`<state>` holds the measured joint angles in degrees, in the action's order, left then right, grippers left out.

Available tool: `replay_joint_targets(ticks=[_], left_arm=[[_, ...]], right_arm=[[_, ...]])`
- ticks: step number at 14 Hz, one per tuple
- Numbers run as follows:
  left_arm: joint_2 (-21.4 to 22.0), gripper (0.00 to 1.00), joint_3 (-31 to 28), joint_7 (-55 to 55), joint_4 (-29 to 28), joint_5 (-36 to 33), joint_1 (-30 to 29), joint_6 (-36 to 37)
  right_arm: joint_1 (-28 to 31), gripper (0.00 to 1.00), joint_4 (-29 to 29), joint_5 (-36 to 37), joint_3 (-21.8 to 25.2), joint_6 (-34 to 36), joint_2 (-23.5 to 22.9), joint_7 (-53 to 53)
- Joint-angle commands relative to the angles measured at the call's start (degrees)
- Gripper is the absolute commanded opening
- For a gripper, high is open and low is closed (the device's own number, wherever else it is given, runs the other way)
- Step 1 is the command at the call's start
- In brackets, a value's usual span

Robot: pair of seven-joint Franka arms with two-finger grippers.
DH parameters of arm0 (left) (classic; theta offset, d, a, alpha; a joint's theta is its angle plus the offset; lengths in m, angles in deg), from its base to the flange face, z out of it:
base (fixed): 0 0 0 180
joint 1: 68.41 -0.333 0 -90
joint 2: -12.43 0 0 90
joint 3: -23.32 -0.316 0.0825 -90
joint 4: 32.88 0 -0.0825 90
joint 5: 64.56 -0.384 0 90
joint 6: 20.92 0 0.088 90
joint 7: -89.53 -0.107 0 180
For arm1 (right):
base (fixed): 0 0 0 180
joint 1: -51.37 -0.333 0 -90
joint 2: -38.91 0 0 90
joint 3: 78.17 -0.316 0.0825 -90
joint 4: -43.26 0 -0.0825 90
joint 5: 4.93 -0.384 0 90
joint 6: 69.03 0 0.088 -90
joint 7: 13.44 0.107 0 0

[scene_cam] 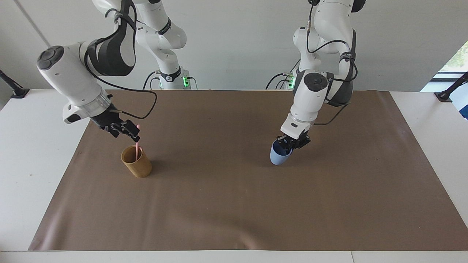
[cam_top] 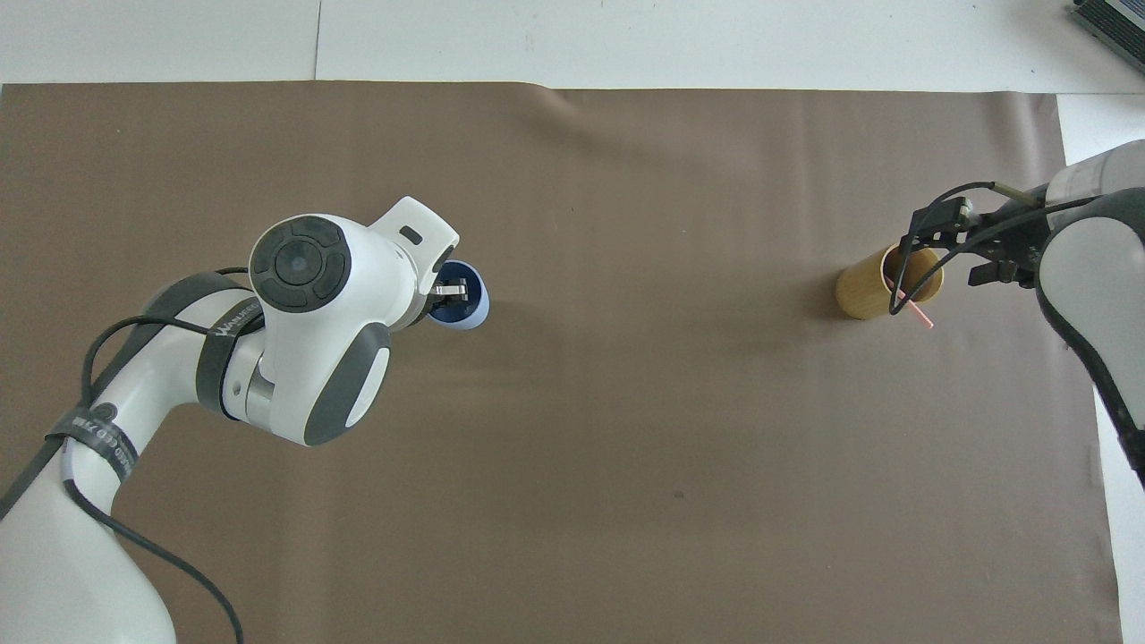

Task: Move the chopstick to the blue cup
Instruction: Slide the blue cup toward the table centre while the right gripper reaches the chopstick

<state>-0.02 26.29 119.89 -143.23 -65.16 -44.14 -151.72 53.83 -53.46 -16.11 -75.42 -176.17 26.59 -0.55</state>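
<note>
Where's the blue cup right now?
The blue cup sits tilted near the middle of the brown mat, held at its rim by the left gripper, well apart from the tan cup.

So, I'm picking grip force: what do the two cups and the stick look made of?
Blue cup: matte, pale outside, dark blue inside, possibly plastic or silicone. Tan cup: dull, yellow-brown, bamboo or cardboard by the look. Chopstick: thin, pale pink, smooth, likely plastic.
</note>
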Motion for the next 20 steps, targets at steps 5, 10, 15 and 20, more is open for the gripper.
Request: replay_joint_targets(ticks=[5, 10, 15, 20], left_arm=[[1.3, 0.00, -1.3, 10.3, -4.8, 0.2, 9.6, -3.8], [1.1, 0.18, -1.0, 11.4, -4.8, 0.4, 12.1, -3.6], [1.5, 1.00, -1.2, 10.8, -2.6, 1.6, 11.5, -2.4], [7.0, 1.00, -1.7, 7.1, -0.3, 1.3, 7.9, 9.1]], right_arm=[[0.9, 1.00, -3.8, -2.3, -0.2, 5.3, 1.3, 0.9], [1.0, 1.00, -2.8, -2.3, 0.0, 9.4, 2.4, 0.6], [1.0, 0.79, -3.2, -2.2, 0.0, 9.4, 2.7, -0.7], [0.9, 0.57, -3.3, -2.1, 0.1, 8.8, 2.6, -2.0]])
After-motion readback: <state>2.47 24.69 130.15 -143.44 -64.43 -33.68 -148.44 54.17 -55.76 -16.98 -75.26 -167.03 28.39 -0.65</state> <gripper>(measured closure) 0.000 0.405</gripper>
